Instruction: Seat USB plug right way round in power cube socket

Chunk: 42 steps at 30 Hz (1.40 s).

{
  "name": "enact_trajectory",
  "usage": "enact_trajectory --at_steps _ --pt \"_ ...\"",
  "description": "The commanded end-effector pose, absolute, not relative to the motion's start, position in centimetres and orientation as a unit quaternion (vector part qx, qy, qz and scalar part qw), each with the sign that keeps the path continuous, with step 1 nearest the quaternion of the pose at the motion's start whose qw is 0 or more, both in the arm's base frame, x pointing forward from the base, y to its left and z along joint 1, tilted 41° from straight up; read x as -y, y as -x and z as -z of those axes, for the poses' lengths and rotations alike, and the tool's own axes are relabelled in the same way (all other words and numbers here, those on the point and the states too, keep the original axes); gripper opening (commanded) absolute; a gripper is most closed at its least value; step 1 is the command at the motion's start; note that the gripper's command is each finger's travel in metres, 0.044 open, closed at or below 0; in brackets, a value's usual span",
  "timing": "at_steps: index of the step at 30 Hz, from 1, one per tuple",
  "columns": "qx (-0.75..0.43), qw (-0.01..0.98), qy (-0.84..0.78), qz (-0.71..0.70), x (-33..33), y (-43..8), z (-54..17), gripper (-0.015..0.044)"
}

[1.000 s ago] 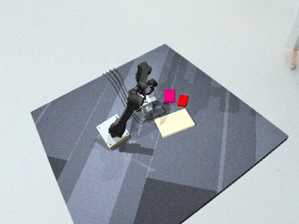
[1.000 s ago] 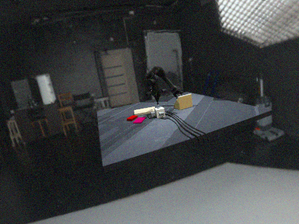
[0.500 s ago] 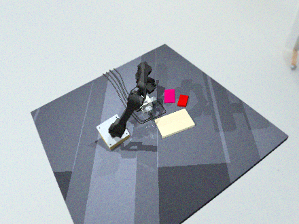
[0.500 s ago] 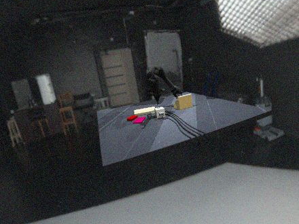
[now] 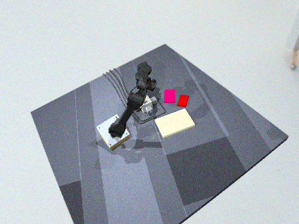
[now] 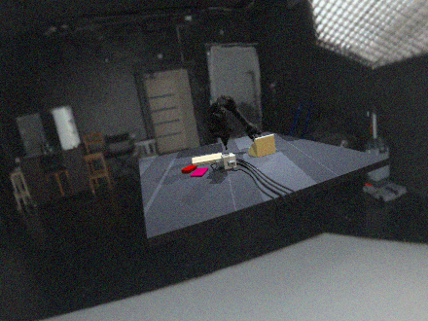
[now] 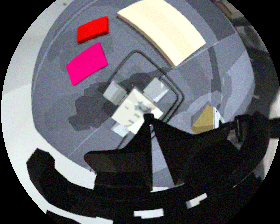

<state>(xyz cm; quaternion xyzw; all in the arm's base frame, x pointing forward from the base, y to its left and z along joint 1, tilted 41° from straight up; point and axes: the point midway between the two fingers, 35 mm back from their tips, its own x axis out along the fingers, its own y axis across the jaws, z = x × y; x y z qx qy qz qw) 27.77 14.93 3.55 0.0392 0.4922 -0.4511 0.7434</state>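
Note:
The white power cube [image 5: 146,106] [image 6: 228,162] [image 7: 125,113] stands on the table with pale plugs or adapters around its sides. My gripper [image 6: 225,147] [image 7: 150,121] is shut on the USB plug, which is dark and barely told apart from the black fingertips. The fingertips hang just above the cube, with a small gap under them in the exterior view. In the wrist view they overlap the cube's near right edge. The socket opening and which way round the plug faces cannot be made out. In the top view the arm hides the fingertips.
A dark cable loops around the cube, and several cables run to the table edge. A magenta block [image 5: 169,96] [image 6: 199,172] [image 7: 87,64], a red block [image 5: 183,100] [image 6: 189,169] [image 7: 93,30] and a cream slab [image 5: 174,123] [image 6: 206,159] [image 7: 162,27] lie nearby. The arm's base stands on a block [image 5: 103,129] [image 6: 265,146].

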Motion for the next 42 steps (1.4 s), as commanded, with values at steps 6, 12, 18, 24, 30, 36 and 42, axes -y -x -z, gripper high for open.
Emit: enact_trajectory --at_steps 6,12,18,24,30,36,42 --pt "-0.54 0.743 0.044 0.393 -14.92 -27.76 -3.52 0.0" --pt "-0.569 0.737 0.103 0.349 -14.92 -27.76 -3.52 0.0" --pt "-0.595 0.727 0.16 0.303 -14.92 -27.76 -3.52 0.0" --pt "-0.617 0.712 0.217 0.256 -14.92 -27.76 -3.52 0.0" --pt "-0.635 0.693 0.272 0.207 -14.92 -27.76 -3.52 0.0" --pt "-0.649 0.67 0.325 0.156 -14.92 -27.76 -3.52 0.0" --pt "-0.659 0.642 0.377 0.105 -14.92 -27.76 -3.52 0.0"
